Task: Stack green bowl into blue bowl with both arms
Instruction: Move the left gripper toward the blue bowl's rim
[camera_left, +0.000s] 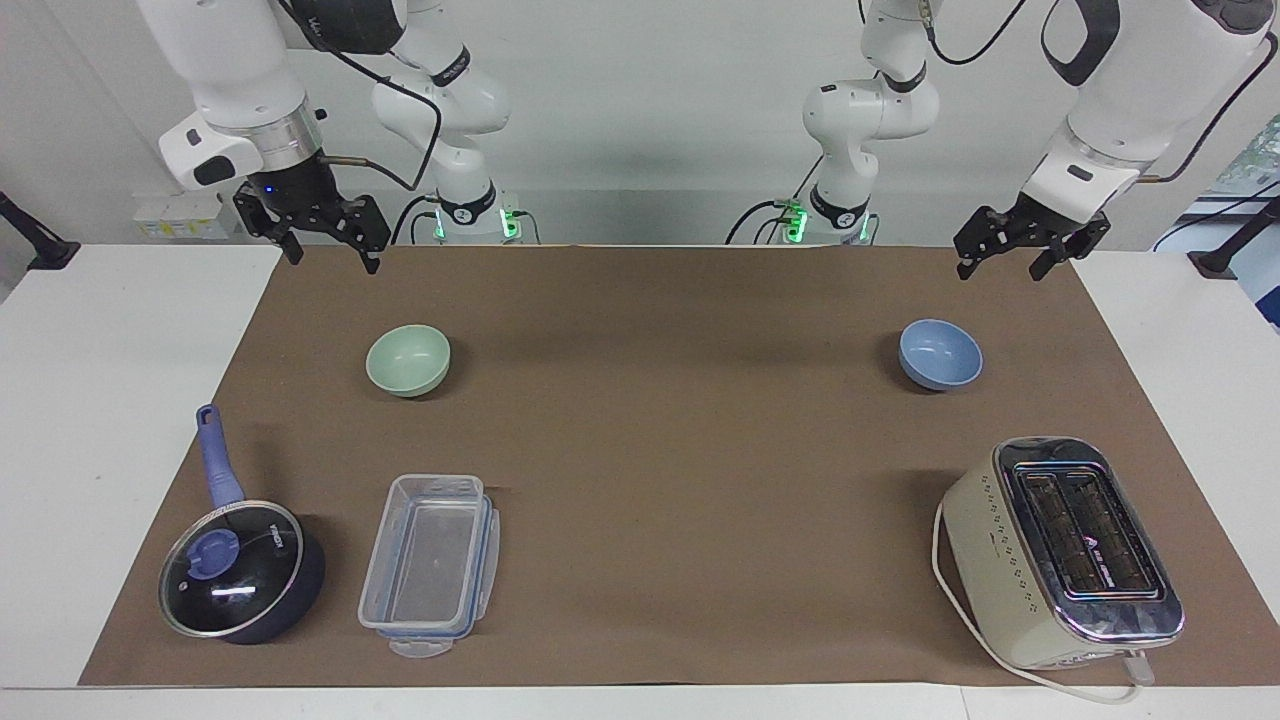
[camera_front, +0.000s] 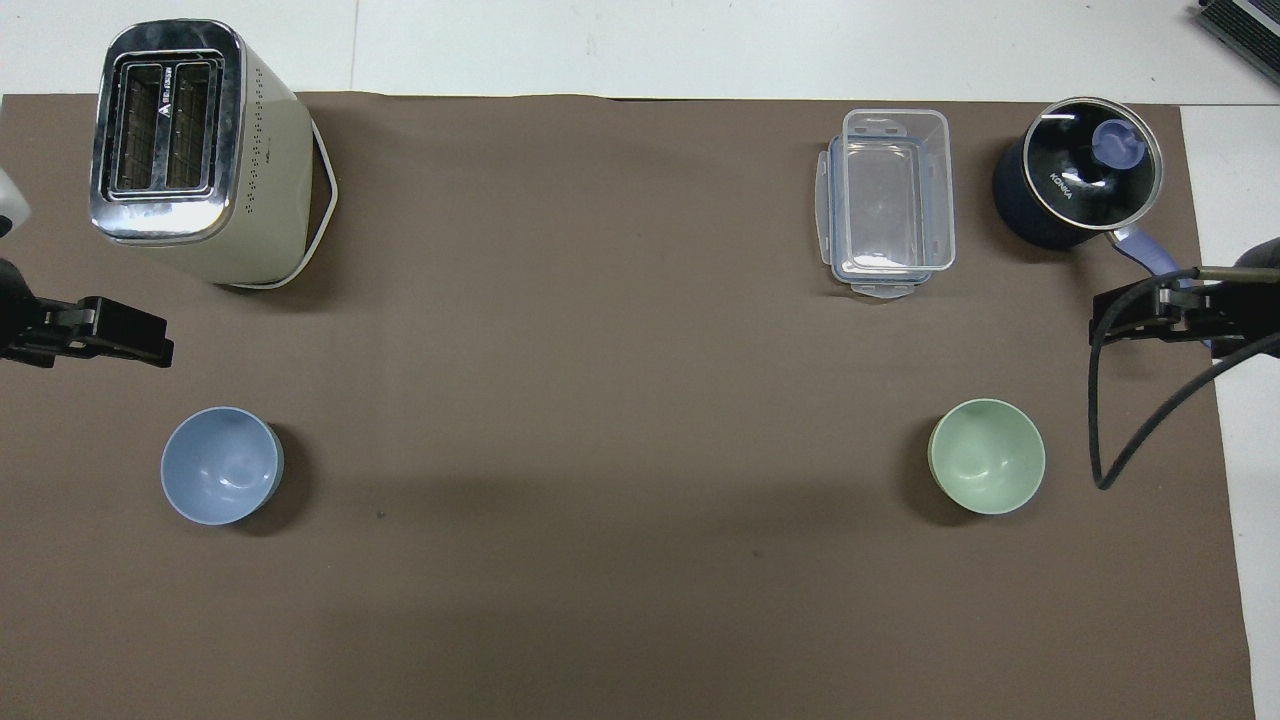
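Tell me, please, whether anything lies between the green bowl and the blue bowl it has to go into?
Nothing visible does: only bare brown mat lies between the green bowl and the blue bowl. The toaster, container and saucepan sit farther from the robots.

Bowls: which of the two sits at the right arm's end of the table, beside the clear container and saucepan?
The green bowl, upright and empty. The blue bowl sits at the left arm's end, with the toaster farther from the robots.

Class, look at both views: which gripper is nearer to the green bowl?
The right gripper. It hangs open above the mat's edge at the green bowl's end of the table. The left gripper, also open, hangs at the other end, near the blue bowl.
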